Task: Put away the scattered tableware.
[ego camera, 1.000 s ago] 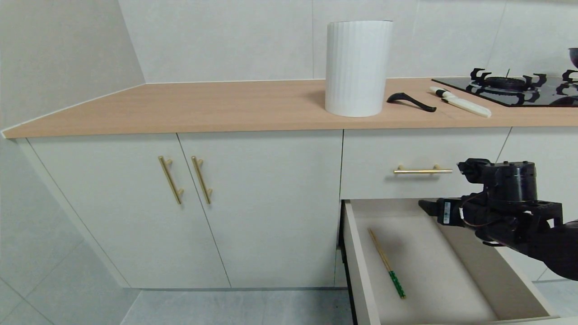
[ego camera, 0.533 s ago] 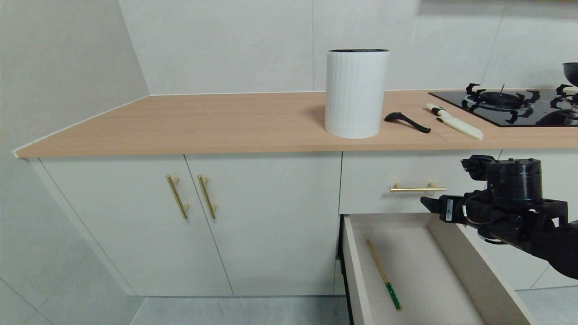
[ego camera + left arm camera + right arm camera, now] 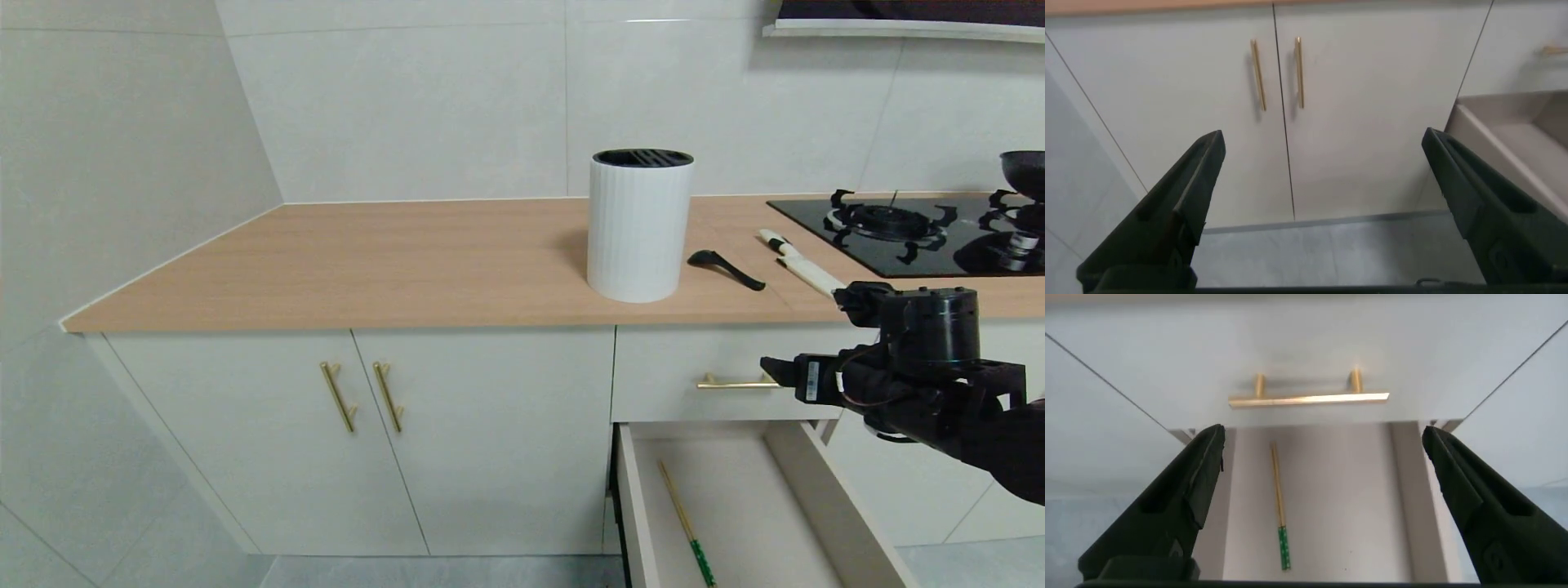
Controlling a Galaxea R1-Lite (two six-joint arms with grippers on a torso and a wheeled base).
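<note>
Lifting the right pincer [image 3: 804, 335] is where you can go wrong first. It hangs wide open and empty, below and right of the white holder [image 3: 639, 224], under the level of the counter [image 3: 408, 261] and just in front of the closed drawer's brass handle [image 3: 735, 381]. If you take it straight up, it could clip that handle or the counter's front edge.

The knife [image 3: 798, 263] lies flat on the counter right of the holder, its pale blade running toward the front edge. A sideways nudge from one finger could push it off, and it would likely fall toward the open drawer [image 3: 629, 506] below and right of the holder. The black spoon [image 3: 725, 268] lies just right of the holder, between it and the knife. Its curved handle may rock or slip if you close off-centre, and a wide approach could bump the holder.

If the knife goes into the holder's top slots, a tilted blade may jam and tip it.

The chopsticks [image 3: 684, 523] lie loose in the drawer, below the holder and slightly right. Anything dropped from height could knock them about.

Your left pincer [image 3: 1321, 139] is also fully spread and holds nothing, facing the cupboard doors [image 3: 1282, 122] below and left of the holder.
</note>
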